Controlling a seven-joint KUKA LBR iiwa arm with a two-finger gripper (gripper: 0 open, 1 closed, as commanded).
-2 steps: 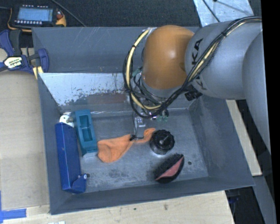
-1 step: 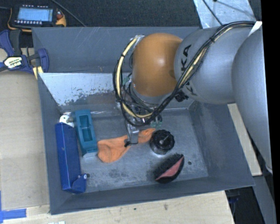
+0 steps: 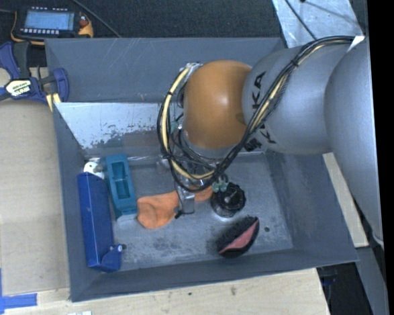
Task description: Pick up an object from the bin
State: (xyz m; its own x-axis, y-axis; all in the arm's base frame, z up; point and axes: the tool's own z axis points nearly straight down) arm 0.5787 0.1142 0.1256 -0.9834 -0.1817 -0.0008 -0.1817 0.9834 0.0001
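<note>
The gripper [image 3: 187, 202] is seen at the right end of the soft orange lump [image 3: 157, 211] in the middle of the grey metal bin [image 3: 191, 268]; whether it is spread or pressed together cannot be told; the lump should be straddled squarely before closing.

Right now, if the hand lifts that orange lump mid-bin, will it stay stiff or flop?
The orange lump looks soft and creased, so it will probably sag rather than stay stiff, and likely weighs little. Slumped flat on the bin floor, it is unlikely to roll.

Orange cloth [image 3: 155, 211], teal box [image 3: 121, 185] (grey bin [image 3: 176, 57])
</note>
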